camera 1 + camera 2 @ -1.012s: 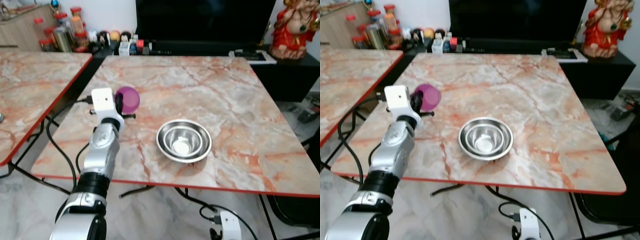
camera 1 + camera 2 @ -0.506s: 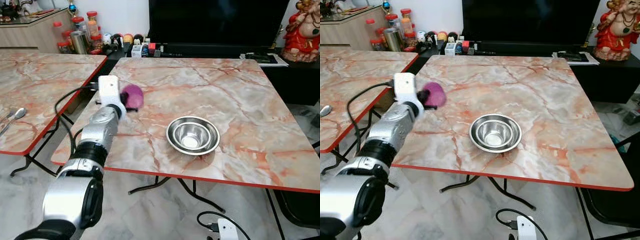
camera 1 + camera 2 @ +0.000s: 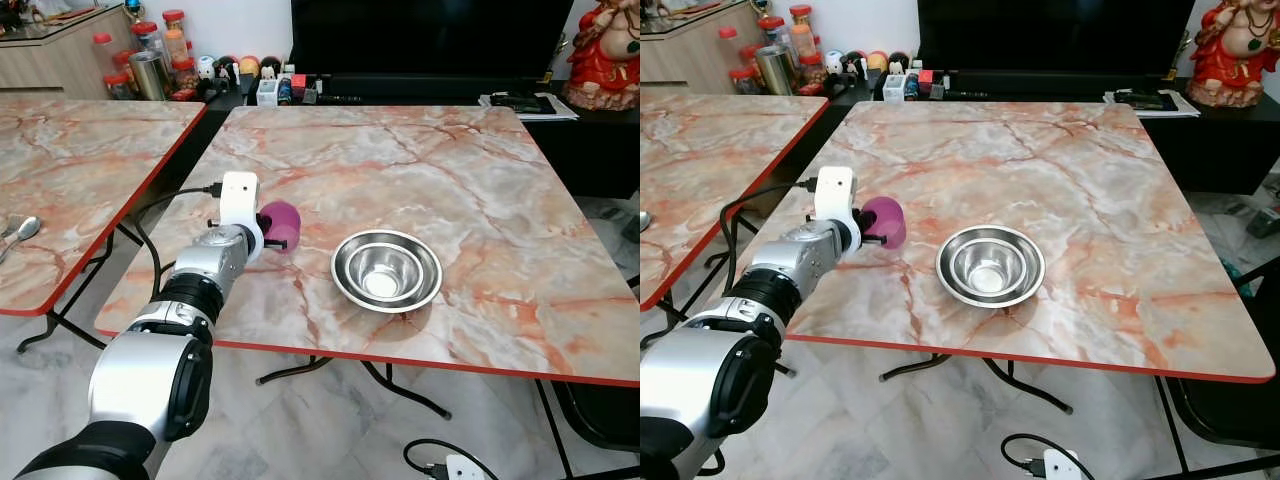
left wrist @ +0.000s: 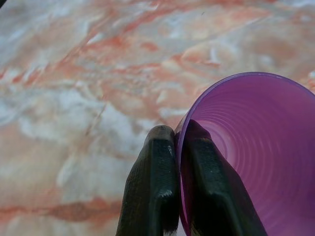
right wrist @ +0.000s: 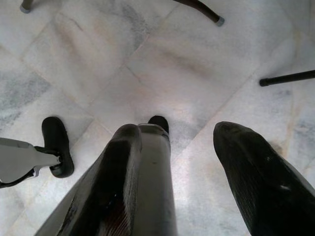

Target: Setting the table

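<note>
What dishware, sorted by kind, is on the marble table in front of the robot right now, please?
Purple plastic cup, pinched at its rim by the left gripper: 1
Steel bowls, nested one inside the other: 2
Total: 3

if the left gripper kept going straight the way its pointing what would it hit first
Probably the marble table. The left gripper, shut on the purple cup's rim, points down at bare tabletop. The steel bowls sit off to its right, likely missed.
</note>
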